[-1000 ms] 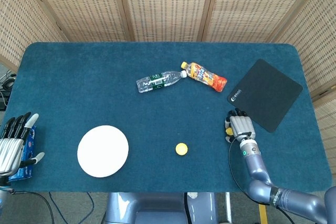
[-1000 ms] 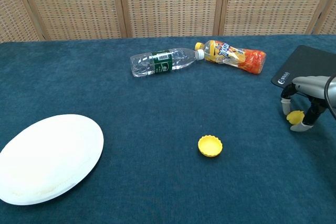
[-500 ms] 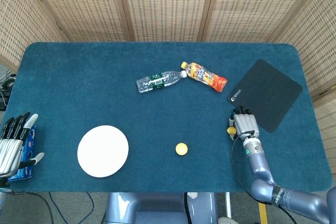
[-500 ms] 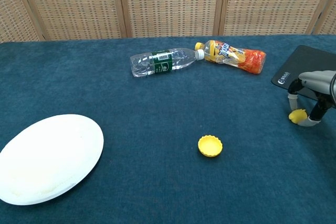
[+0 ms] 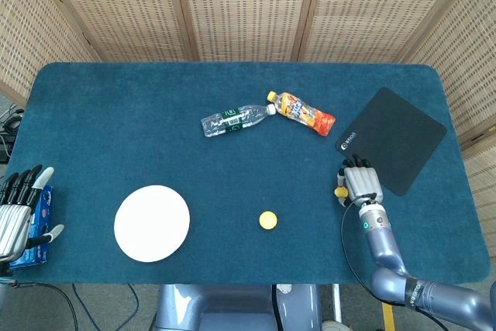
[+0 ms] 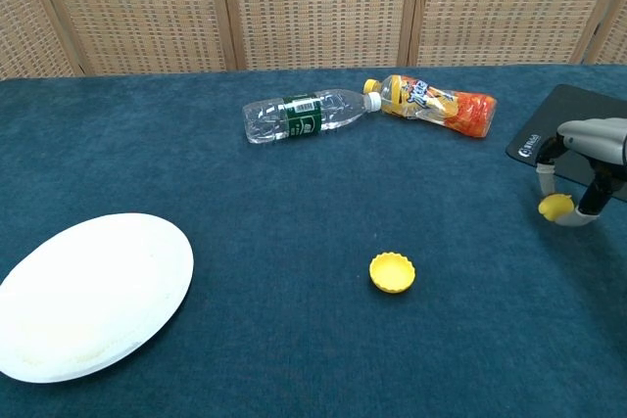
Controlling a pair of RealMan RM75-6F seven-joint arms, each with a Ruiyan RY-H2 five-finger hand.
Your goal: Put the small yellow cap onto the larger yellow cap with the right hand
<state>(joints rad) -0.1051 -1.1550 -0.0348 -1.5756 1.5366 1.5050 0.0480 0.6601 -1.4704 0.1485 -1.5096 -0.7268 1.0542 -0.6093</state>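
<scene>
I have the small yellow cap [image 6: 555,207] pinched at the fingertips [image 6: 578,220] of the right hand [image 6: 591,169], lifted just off the cloth beside the corner of the black mat [image 5: 394,139]. My worry is the grip: it looks thin, on the cap's edge, so a jerk on the way over could flick it out and send it rolling on the blue table [image 5: 116,114]. The larger yellow cap [image 6: 392,272] lies open side up, well to the hand's left and nearer the robot; its rim is shallow, so a tilted release could leave the small one leaning or bouncing off. The path between is bare cloth. The two bottles [image 5: 267,115] lie farther away, out of the line, the white plate [image 5: 152,222] far left. The left hand [image 5: 15,211] idles with fingers apart at the table's edge.
</scene>
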